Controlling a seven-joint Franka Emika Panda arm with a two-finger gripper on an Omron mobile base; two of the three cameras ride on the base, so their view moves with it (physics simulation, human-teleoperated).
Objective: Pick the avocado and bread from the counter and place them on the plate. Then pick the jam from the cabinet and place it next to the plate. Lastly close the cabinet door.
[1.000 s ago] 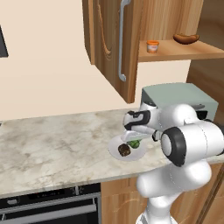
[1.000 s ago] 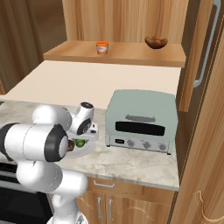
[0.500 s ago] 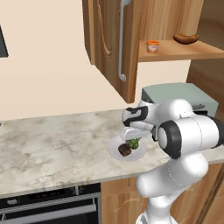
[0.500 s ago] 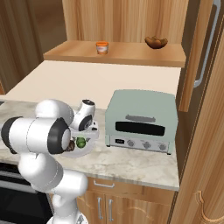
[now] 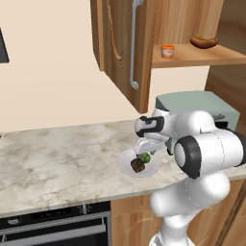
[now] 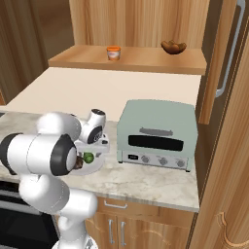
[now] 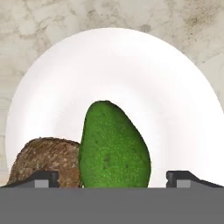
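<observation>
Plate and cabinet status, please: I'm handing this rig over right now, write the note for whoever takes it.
Gripper: open, low over the plate, holding nothing.
Avocado and bread: both lie on the plate, side by side, on the counter to the left of the toaster oven.
Jam: on the cabinet shelf, not yet picked.
Cabinet door: open.
Done: avocado and bread plated.
Left: lift the gripper clear, fetch the jam, set it next to the plate, close the door.

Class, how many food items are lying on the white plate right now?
2: the avocado near the middle of the plate, and the bread touching its side.
</observation>
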